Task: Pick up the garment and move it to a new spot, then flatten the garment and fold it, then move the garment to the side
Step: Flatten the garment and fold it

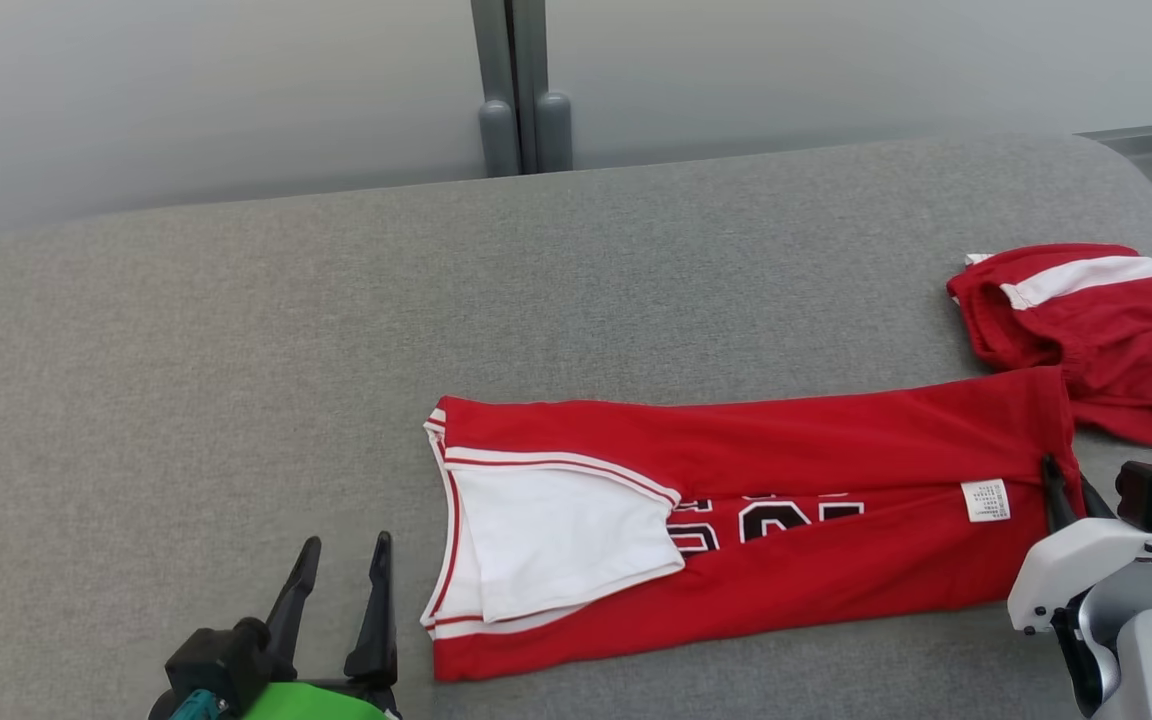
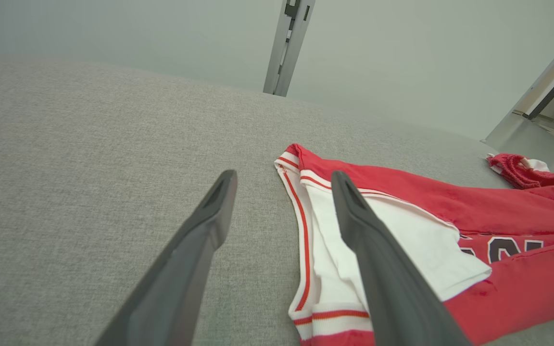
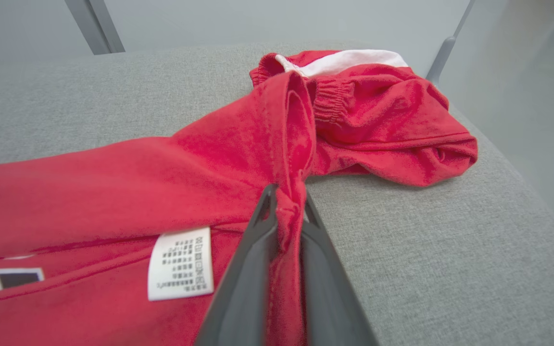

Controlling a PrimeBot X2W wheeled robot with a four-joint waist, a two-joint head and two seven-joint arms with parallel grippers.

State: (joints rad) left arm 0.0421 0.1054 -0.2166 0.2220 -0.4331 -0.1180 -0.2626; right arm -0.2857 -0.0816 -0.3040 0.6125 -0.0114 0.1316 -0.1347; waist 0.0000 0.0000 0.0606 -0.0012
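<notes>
Two grippers and two garments, seen from the head and both wrists. We read the grey padded surface [image 1: 236, 350] as the worktop. It carries a red garment [image 1: 836, 440], a jersey already doubled lengthwise into a long band across the middle and right of the head view. Its white-trimmed end points to our left, its plain end to our right.

Red shorts [image 1: 1096, 330] lie bunched just past that plain end. They touch or overlap the jersey's far corner, and we judge them no part of the present step.

The right gripper [image 3: 287, 202] is clenched on a raised pinch of cloth at the jersey's right edge, and the fabric rises as a ridge between its two fingers. We take this hold as preparation for carrying that end over the band in a crosswise fold.

The left gripper [image 1: 341, 570] has its jaws spread and grasps nothing. It sits near the near-left corner of the jersey, apart from the cloth in the head view, and we judge it placed to take or steady that end.

A white care label [image 1: 985, 500] lies just beside the pinched cloth.
</notes>
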